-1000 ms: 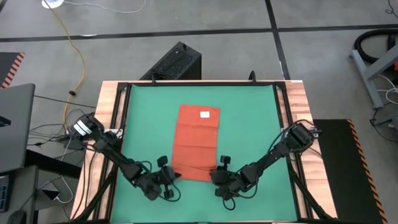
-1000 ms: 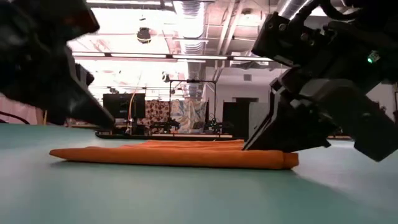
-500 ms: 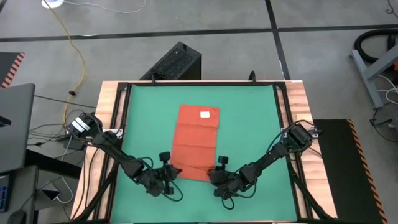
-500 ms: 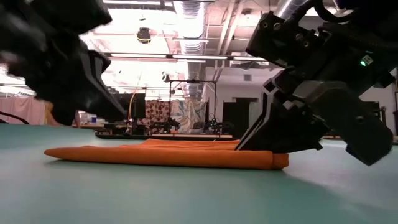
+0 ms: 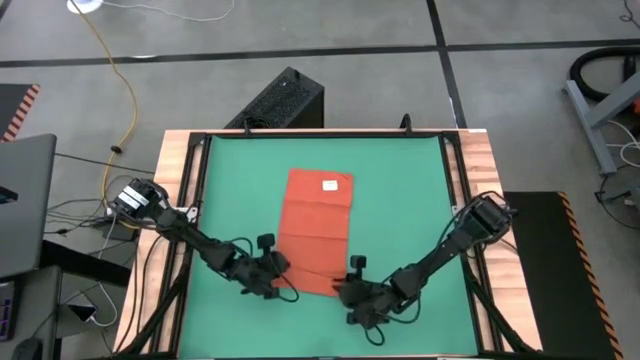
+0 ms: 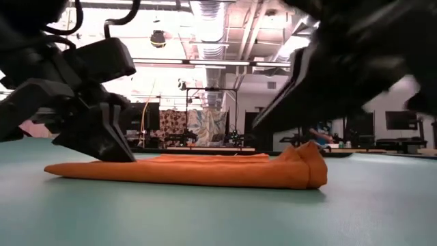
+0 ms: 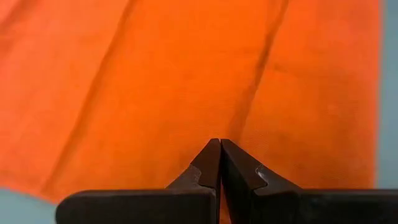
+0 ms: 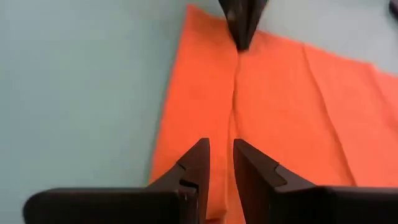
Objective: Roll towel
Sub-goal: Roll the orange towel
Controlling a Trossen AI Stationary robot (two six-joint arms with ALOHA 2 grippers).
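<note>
The orange-red towel (image 5: 318, 228) lies flat and lengthwise on the green mat (image 5: 410, 190), with its white tag (image 5: 328, 184) at the far end. My left gripper (image 5: 278, 266) is shut, its tips on the towel near the near left corner; it also shows in the low view (image 6: 124, 154) and the left wrist view (image 7: 220, 144). My right gripper (image 5: 341, 291) is at the towel's near right corner, part open above the cloth (image 8: 221, 149). That corner stands up in a bump (image 6: 308, 158). My left gripper rests its shut fingertips (image 7: 211, 155) on the towel's top surface near the near left corner (image 6: 133, 161), slanting down from the table's left. Whether cloth is between the tips I cannot tell. The towel lies flat there. My right gripper hovers above the towel near its near right corner (image 8: 231, 127) with its two fingers apart, slanting down from the table's near right. A ridge in the cloth (image 8: 236, 81) runs from below its tips toward the left gripper. The corner is bunched up a little; the rest lies on the mat.
The mat sits in a wooden-edged table frame (image 5: 180, 200). Bare mat lies on both sides of the towel and beyond its far end (image 5: 320, 150). A black box (image 5: 285, 100) stands on the floor behind the table.
My left gripper has moved toward the table's far edge and down onto the towel near its near left corner. My right gripper has shifted slightly toward the near edge. The towel's near right corner, flat before, now stands up in a bump.
</note>
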